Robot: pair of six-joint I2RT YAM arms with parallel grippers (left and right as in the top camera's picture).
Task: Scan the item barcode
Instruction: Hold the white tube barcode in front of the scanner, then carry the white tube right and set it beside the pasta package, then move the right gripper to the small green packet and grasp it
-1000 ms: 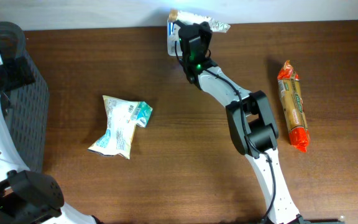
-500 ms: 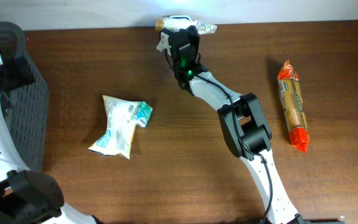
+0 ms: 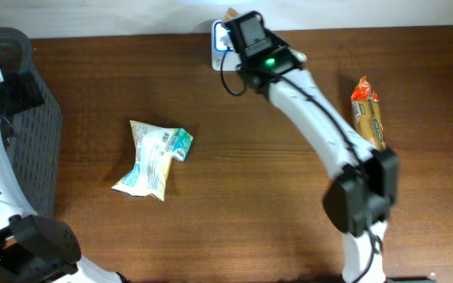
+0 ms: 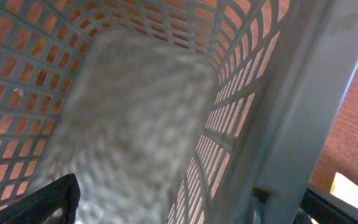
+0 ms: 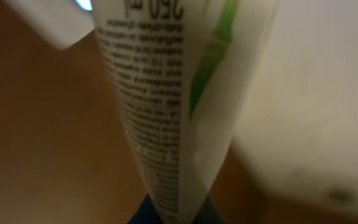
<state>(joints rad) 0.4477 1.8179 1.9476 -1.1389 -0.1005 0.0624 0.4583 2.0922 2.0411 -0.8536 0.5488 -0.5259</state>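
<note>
Grip of my right gripper (image 5: 169, 214) was fully closed on the item (image 5: 166, 93), and it pinched the lower end of it. In the right wrist view the item stood up from the fingertips as a flat white pack with small black print and a green stripe.

The item was at the far edge of the worktop (image 3: 211, 228), about the middle of that edge. It was held just beside the scanner (image 3: 219, 43), a small white box with a blue light. In the right wrist view a corner of the scanner showed at the upper left of the item; I could not tell if the two were touching. From overhead my right gripper covered nearly all of the item.

My left gripper (image 4: 185, 211) was wide open and held nothing. It hung above the rim of the basket (image 3: 34, 134), which stood at the left edge of the worktop; the rim and one grey mesh wall showed between the dark fingers (image 4: 48, 202).

One crumpled white and green bag (image 3: 152, 159) lay on the left half of the worktop, well apart from the scanner. One long orange packet (image 3: 368, 118) lay near the right edge, partly behind my right arm.
</note>
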